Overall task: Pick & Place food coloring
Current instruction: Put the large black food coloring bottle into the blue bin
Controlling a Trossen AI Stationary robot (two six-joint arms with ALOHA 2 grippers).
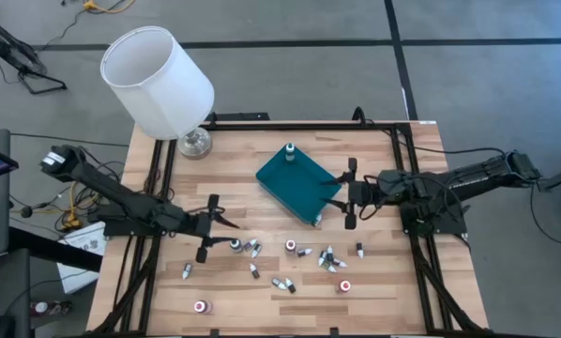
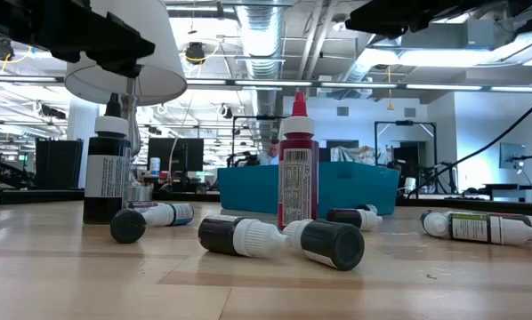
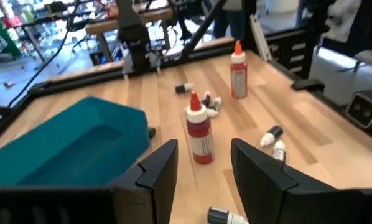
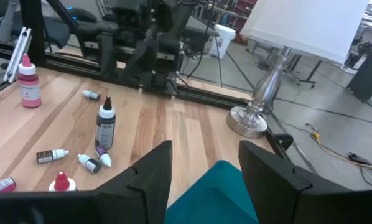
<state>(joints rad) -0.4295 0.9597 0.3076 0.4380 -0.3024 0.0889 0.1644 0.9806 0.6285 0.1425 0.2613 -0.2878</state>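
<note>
Pale wooden planks form the table (image 1: 262,160), framed by black rails and set in a large workshop. Nearest the front edge, a pink-capped food coloring bottle (image 1: 201,307) is seen standing alone, with another upright one (image 1: 344,286) further right. Behind these, a loose band of small bottles (image 1: 282,284) is scattered across the boards, most lying on their sides; in the low view a red upright bottle (image 2: 297,164) and a dark upright bottle (image 2: 107,171) are seen among fallen ones. At the left end of this band the left gripper (image 1: 215,225) is held well above the table, its fingers (image 3: 155,171) spread apart with nothing between them; a red bottle (image 3: 199,129) is seen just ahead of them. Further back, near the table's middle, a flat teal tray (image 1: 295,183) is set at an angle, and one bottle (image 1: 289,150) stands at its far corner. The right gripper (image 1: 350,192) is positioned at the tray's right edge, its fingers (image 4: 150,174) parted over the teal surface and gripping nothing. At the far left corner, a lamp (image 1: 159,83) with a white shade is placed on a silver base (image 1: 194,143).
</note>
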